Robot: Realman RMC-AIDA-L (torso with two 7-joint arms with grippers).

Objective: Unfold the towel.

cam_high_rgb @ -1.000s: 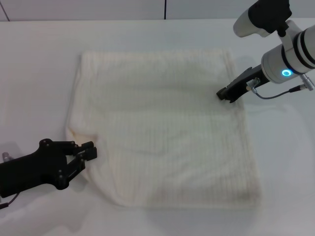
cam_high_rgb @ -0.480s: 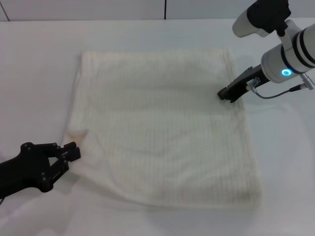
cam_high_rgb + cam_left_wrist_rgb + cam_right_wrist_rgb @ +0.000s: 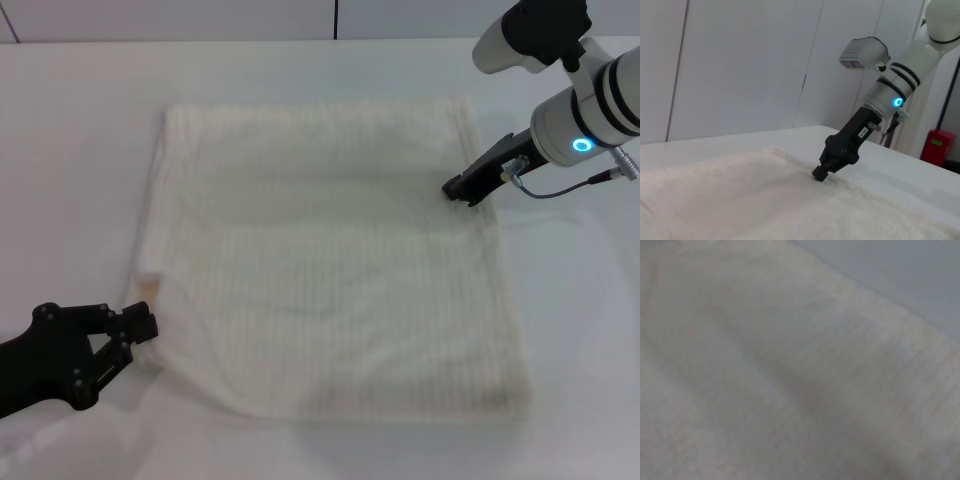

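Note:
The towel (image 3: 330, 260) is a large cream-white ribbed cloth lying spread nearly flat on the white table. My left gripper (image 3: 145, 325) is at the towel's near left edge, with its fingers closed on the hem. My right gripper (image 3: 457, 190) is low on the towel's far right edge, fingers together and tip down on the cloth. It also shows in the left wrist view (image 3: 822, 172), resting on the towel (image 3: 740, 200). The right wrist view shows towel fabric (image 3: 765, 380), very close, and some of the table at the top right.
The white table (image 3: 80, 150) extends around the towel on all sides. A wall runs behind the table's far edge. A red object (image 3: 936, 145) stands off to the side beyond the right arm.
My left gripper has drawn back to the left and toward the near edge, and the towel's near left edge has spread out with it. The right gripper has stayed still.

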